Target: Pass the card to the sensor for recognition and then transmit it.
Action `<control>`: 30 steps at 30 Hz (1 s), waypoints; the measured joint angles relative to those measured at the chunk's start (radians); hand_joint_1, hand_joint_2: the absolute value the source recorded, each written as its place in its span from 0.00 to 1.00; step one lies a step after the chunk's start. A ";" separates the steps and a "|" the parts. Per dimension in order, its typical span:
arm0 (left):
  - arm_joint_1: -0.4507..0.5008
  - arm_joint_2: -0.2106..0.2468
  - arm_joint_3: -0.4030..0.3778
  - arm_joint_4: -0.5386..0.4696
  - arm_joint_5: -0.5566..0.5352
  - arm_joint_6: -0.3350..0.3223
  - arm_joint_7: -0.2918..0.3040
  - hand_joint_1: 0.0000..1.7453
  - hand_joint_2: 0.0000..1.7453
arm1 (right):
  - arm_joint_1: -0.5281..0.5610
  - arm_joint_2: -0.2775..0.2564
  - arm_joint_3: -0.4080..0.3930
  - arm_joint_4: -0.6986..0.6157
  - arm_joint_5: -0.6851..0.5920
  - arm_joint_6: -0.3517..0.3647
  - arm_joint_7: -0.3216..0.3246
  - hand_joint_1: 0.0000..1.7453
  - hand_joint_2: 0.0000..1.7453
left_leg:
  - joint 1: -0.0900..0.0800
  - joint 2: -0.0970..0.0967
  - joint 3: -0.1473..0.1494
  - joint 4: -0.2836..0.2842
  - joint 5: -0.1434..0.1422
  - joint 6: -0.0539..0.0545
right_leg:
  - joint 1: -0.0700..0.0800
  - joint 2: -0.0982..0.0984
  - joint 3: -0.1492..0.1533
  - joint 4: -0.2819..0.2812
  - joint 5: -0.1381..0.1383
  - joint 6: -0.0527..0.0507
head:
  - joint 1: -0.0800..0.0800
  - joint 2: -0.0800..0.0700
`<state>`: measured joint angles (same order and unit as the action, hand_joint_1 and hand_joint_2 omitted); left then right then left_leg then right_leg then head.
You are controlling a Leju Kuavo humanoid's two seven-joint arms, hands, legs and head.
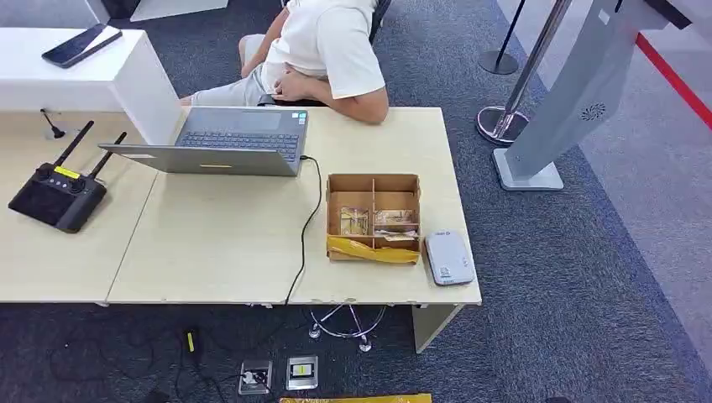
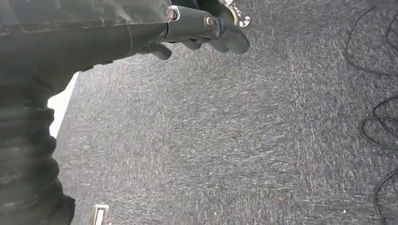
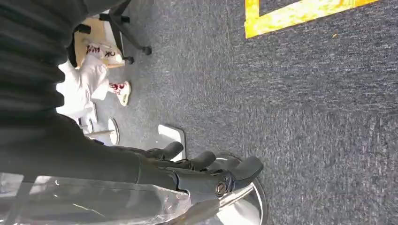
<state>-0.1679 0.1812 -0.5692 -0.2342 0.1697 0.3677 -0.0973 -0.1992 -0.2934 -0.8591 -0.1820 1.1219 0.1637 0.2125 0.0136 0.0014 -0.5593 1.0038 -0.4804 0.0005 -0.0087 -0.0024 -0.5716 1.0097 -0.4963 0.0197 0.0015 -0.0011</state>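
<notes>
Landmark: the cardboard box (image 1: 374, 217), a four-compartment tray on the pale table (image 1: 218, 243); every place below is told from it.
Cards: two of the box's compartments, the pair on the side away from the person, held what looked like small printed cards (image 1: 374, 222). I could not read them or tell how many lay there. A yellow wrapper (image 1: 369, 250) lay along that same wall of the box.
Sensor: the grey-white reader (image 1: 448, 258) lay flat just beside the box, at the table's corner; I judged it was set there so a card lifted from the box had only a short way to go.
My left hand: my left hand (image 2: 206, 26) hung over grey carpet, away from the box, fingers curled in loosely and gripping nothing.
My right hand: my right hand (image 3: 202, 171) hung likewise over carpet near a stanchion's round metal base (image 3: 244, 206), fingers bent forward and slightly apart, nothing in them.
Person: someone in a white shirt (image 1: 323, 42) sat at the table's far side from the box, behind the laptop (image 1: 227, 141), perhaps placed to receive a card.
Stage: with cards in the box and both my hands bare, this fitted either a card awaiting pickup or one already read and handed on.
</notes>
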 joint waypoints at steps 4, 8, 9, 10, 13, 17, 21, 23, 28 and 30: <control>-0.001 -0.002 0.000 0.002 0.001 0.000 -0.003 0.00 0.00 | 0.018 0.000 -0.004 0.000 -0.005 0.005 0.006 0.00 1.00 | 0.000 0.000 0.000 0.000 0.000 0.000 | 0.000 0.001 0.000 0.000 0.000 0.000 | 0.000 0.000; -0.002 -0.002 0.002 0.003 0.019 0.005 -0.018 0.00 0.00 | 0.030 0.000 -0.015 0.000 0.001 0.007 0.017 0.00 1.00 | 0.000 0.000 0.000 0.000 0.000 0.000 | 0.000 0.001 0.000 0.000 0.000 0.000 | 0.000 0.000; -0.001 -0.003 0.002 0.003 0.020 0.009 -0.025 0.00 0.00 | 0.030 0.000 -0.015 0.000 0.003 0.006 0.016 0.00 1.00 | 0.000 0.000 0.000 0.000 0.000 0.000 | 0.000 0.001 0.000 0.000 0.000 0.000 | 0.000 0.000; 0.000 -0.004 0.003 0.003 0.020 0.014 -0.029 0.00 0.00 | 0.031 0.000 -0.015 0.000 0.003 0.006 0.014 0.00 1.00 | 0.000 0.000 0.000 0.000 0.000 0.000 | 0.000 0.001 0.000 0.000 0.000 0.000 | 0.000 0.000; 0.009 -0.007 0.003 0.005 0.013 0.018 -0.035 0.00 0.00 | 0.030 -0.003 -0.016 0.000 0.003 0.002 0.003 0.00 1.00 | 0.000 0.000 0.000 0.000 0.000 0.000 | 0.000 0.001 0.000 0.000 0.000 0.000 | 0.000 0.000; 0.016 -0.010 0.002 0.006 -0.005 0.017 -0.035 0.00 0.00 | 0.023 -0.015 -0.017 0.000 -0.006 -0.005 -0.010 0.00 1.00 | 0.000 0.000 0.000 0.000 0.000 0.000 | 0.000 0.001 0.000 0.000 0.000 0.000 | 0.001 0.000; 0.015 -0.008 0.002 0.008 -0.013 0.010 -0.035 0.00 0.00 | 0.021 -0.019 -0.018 0.000 -0.019 -0.011 -0.021 0.00 1.00 | 0.000 0.000 0.000 0.000 0.000 0.000 | 0.000 0.001 0.000 0.000 0.000 0.000 | 0.000 0.000; 0.015 -0.007 0.002 0.008 -0.013 0.009 -0.034 0.00 0.00 | 0.022 -0.020 -0.019 0.000 -0.019 -0.015 -0.022 0.00 1.00 | 0.000 0.000 0.000 0.000 0.000 0.000 | 0.000 0.001 0.000 0.000 0.000 0.000 | 0.000 0.000; 0.023 -0.010 0.002 0.010 -0.013 0.001 -0.034 0.00 0.00 | 0.030 -0.020 -0.020 0.000 -0.019 -0.017 -0.005 0.00 1.00 | 0.000 0.000 0.000 0.000 0.000 0.000 | 0.000 0.001 0.000 0.000 0.000 0.000 | 0.000 0.000; 0.027 -0.012 0.002 0.010 -0.013 0.000 -0.035 0.00 0.00 | 0.031 -0.019 -0.025 0.000 -0.019 -0.014 0.019 0.00 1.00 | 0.000 0.000 0.000 0.000 0.000 0.000 | 0.000 0.001 0.000 0.000 0.000 0.000 | 0.000 0.000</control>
<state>-0.1409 0.1694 -0.5676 -0.2239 0.1572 0.3677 -0.1320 -0.1682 -0.3124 -0.8839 -0.1816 1.1028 0.1492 0.2320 0.0137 0.0017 -0.5593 1.0036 -0.4805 0.0005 -0.0086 -0.0011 -0.5718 1.0097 -0.4964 0.0196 0.0015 -0.0011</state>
